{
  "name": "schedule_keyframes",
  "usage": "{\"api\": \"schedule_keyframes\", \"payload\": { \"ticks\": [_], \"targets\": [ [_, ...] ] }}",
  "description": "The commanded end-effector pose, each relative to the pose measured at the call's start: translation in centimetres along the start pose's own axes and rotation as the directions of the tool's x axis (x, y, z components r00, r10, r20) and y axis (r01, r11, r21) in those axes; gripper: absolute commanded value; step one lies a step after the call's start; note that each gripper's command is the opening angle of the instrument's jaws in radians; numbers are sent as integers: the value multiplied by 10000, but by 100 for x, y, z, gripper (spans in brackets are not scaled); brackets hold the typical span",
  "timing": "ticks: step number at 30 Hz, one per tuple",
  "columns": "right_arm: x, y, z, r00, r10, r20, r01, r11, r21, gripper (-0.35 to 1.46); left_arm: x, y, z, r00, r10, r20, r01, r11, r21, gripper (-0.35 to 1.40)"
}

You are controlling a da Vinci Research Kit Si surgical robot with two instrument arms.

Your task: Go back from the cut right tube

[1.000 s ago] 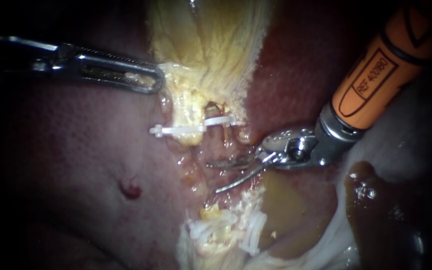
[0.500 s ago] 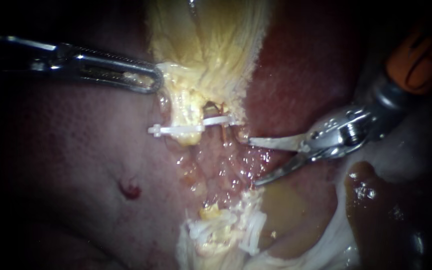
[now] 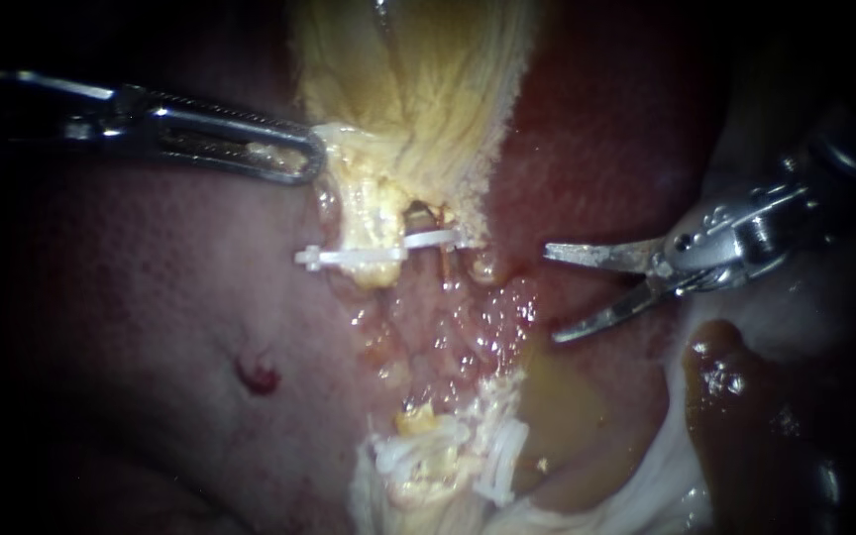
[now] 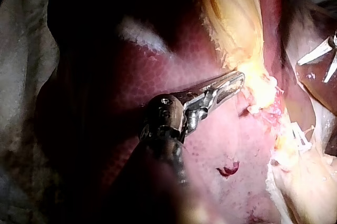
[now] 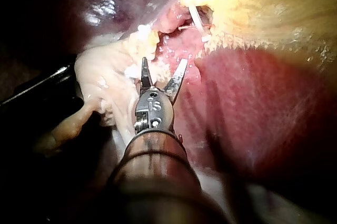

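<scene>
Right of centre in the endoscope view, the right instrument's pincer [image 3: 552,295] gapes wide and holds nothing. It is clear of the cut right tube [image 3: 445,260] by the white clip [image 3: 369,257]. That stub looks thin, soft, slippery and easily torn. Upper left, the left instrument's pincer [image 3: 304,163] is closed on the gallbladder [image 3: 408,79].

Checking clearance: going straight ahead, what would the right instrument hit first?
Likely the glistening pink raw tissue below the white plastic clip; the right instrument, jaws open, aims there; depth unclear.

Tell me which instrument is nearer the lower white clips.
Right instrument: its open jaws lie up and right of the clips; the left instrument grips yellow tissue far above.
</scene>
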Motion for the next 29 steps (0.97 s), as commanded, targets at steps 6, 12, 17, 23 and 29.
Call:
{"api": "schedule_keyframes", "payload": {
  "ticks": [6, 12, 17, 23, 29],
  "targets": [
    [-1, 0, 0, 10000, 3, -10, -3, 10000, 38, 145, 10, 2, 25, 10000, 74, -27, -74, 10000, 46, -35],
    [-1, 0, 0, 10000, 3, -10, -3, 10000, 38, 145, 16, 1, 51, 9998, 124, -150, -121, 9998, 172, -35],
    [-1, 1, 0, 10000, 5, -16, -4, 10000, 65, 145, 22, 0, 67, 9993, 237, -279, -230, 9994, 241, -35],
    [-1, 1, 0, 10000, 4, -17, -4, 10000, 66, 145, 23, -1, 69, 9993, 249, -290, -241, 9994, 266, -35],
    [-1, 1, 0, 10000, 5, -23, -4, 10000, 95, 145, 23, -1, 69, 9993, 249, -291, -241, 9993, 268, -35]
  ]
}}
